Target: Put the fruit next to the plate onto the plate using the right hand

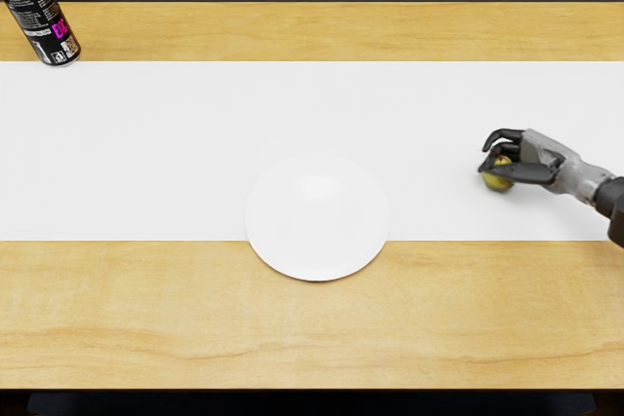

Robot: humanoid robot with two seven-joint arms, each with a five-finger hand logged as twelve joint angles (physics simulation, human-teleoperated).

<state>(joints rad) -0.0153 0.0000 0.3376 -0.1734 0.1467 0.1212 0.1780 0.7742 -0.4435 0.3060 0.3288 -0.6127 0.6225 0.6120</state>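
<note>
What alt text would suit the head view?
The right hand curls around a small yellow-green fruit on the white strip, to the right of a white plate. A black spray can stands at the far left.

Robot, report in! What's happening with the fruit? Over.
Right hand wrapped around fruit, right of plate. Fruit not on plate yet. Spray can far off, back left corner. Left hand unseen.

Between the right hand point(525, 157), curled around the fruit point(499, 180), and the plate point(317, 241) lies only flat white cloth point(195, 143), so a hand can slide straight across. The one tall thing is a spray can point(39, 12) in the far left corner of the table point(312, 328), well away from that path.
</note>
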